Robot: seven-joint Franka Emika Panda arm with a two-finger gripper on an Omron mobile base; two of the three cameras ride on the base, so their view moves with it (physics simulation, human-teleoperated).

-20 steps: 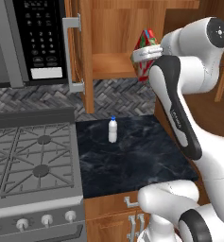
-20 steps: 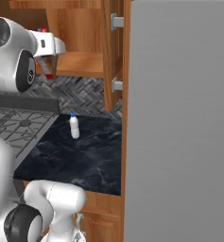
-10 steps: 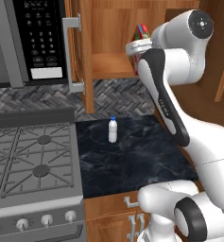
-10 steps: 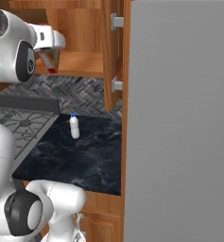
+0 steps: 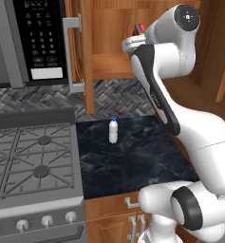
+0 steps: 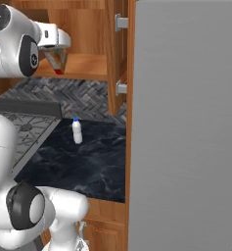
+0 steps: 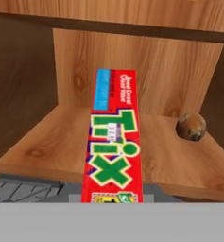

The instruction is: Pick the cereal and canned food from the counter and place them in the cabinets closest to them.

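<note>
- One small white bottle with a blue cap (image 5: 113, 131) stands near the back edge of the dark marbled counter (image 5: 147, 161).
- One tall red cereal box (image 7: 114, 142) is held out over the front edge of the open wooden cabinet's plank shelf (image 7: 42, 142); the gripper (image 6: 55, 46) seems clamped on it, fingertips unseen.
- One brown round object (image 7: 191, 126) sits at the shelf's right back corner.
- Risk, I judge: released now, the box would tip off the front edge.
</note>
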